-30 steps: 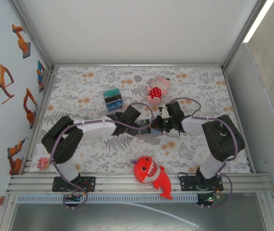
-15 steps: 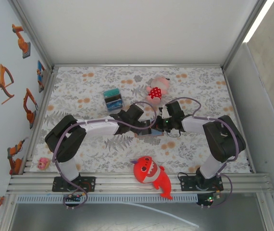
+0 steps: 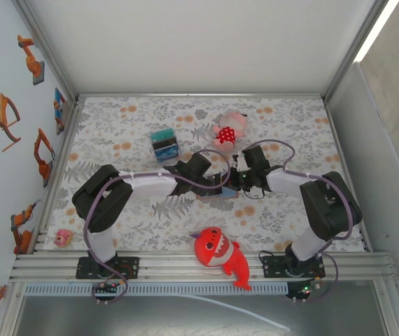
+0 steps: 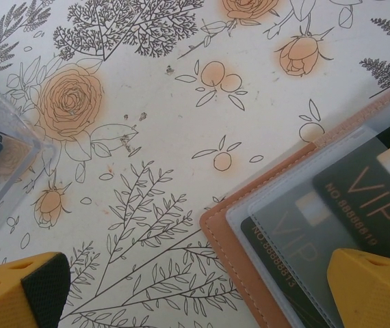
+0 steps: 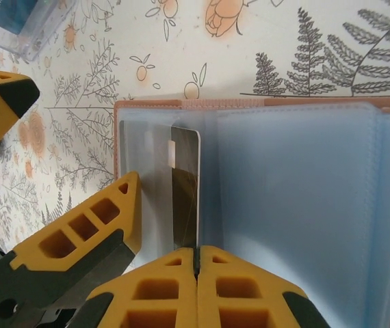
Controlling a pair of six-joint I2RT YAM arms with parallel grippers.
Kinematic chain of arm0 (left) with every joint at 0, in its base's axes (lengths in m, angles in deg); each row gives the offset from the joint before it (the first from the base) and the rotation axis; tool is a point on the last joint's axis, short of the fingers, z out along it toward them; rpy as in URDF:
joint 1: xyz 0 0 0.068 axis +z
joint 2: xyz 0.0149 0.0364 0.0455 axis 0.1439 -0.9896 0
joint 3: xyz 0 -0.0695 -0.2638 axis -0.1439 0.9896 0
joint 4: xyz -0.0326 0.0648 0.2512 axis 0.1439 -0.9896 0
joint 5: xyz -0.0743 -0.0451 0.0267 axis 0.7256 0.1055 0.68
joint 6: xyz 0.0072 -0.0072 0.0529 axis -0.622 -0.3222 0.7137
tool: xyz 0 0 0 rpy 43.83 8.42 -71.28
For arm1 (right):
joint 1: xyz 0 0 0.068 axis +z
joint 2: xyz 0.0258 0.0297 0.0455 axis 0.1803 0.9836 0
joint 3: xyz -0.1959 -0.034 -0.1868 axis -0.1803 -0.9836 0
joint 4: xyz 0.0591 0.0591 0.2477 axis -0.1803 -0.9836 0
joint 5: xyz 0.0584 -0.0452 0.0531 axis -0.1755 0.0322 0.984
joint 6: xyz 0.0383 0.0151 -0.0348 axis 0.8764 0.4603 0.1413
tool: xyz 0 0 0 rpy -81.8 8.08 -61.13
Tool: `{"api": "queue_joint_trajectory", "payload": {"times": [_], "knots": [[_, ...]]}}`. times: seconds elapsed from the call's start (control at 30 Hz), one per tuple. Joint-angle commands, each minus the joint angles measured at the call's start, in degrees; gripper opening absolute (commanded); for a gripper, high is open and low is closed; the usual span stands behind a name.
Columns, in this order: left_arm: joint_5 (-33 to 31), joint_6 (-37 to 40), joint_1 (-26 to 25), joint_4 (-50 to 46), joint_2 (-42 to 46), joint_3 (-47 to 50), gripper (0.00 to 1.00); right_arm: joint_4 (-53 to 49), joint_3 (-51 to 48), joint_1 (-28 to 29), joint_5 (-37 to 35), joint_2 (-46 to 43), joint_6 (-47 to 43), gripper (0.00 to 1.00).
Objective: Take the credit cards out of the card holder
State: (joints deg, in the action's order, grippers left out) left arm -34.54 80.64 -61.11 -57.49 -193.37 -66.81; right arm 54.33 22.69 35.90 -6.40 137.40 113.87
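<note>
Open card holder [image 3: 218, 197] lies on the floral table [image 3: 290, 126] mid-scene betw. the two wrists, same spot as a sec ago. Since then the L arm has swung, its elbow further in and its wrist nudged toward the R arm; the R arm has crept fwd a little too. Now the left gripper [image 4: 196, 301] is spread wide w/ nothing in it, one finger [image 4: 376, 290] over the holder's clear sleeves, where two credit cards [image 4: 366, 198] (dark, "VIP" lettering) sit tucked in. Meanwhile the right gripper [image 5: 196, 290] has its fingers pressed together and seems to nip the corner of a dark card [image 5: 185, 191] standing out of its sleeve, though contact is hard to see. The red shark plush [image 3: 217, 255], pink plush [image 3: 227, 130] and striped block [image 3: 163, 145] haven't moved.
</note>
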Motion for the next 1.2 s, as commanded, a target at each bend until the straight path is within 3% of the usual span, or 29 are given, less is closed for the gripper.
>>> {"api": "queue_joint_trajectory", "payload": {"times": [0.0,0.37,0.57,0.73,0.9,1.17], "knots": [[-1.31,1.16,-0.25,-3.6,-1.45,-0.51,0.97,-1.81,1.28,-0.37,-1.5,-2.02,-1.06,0.0],[-0.45,0.23,-0.59,-3.3,-1.94,-0.54,0.97,13.73,-3.03,-0.2,5.61,1.11,6.25,0.16],[-0.39,-0.21,-0.6,-3.45,-1.37,-0.14,0.97,12.88,-2.65,0.23,4.41,2.97,6.12,0.2],[-0.39,-0.31,-0.6,-3.6,-1.25,-0.06,0.97,11.71,-2.42,0.5,3.43,3.49,5.54,0.09],[-1.29,-0.12,-0.6,-4.0,-0.82,-0.16,0.97,3.82,-1.13,0.51,-1.76,0.21,1.95,0.03],[-1.24,0.58,-0.51,-4.17,1.89,-0.22,0.97,-7.19,1.44,0.52,-7.78,-6.23,-3.89,0.0]]}}
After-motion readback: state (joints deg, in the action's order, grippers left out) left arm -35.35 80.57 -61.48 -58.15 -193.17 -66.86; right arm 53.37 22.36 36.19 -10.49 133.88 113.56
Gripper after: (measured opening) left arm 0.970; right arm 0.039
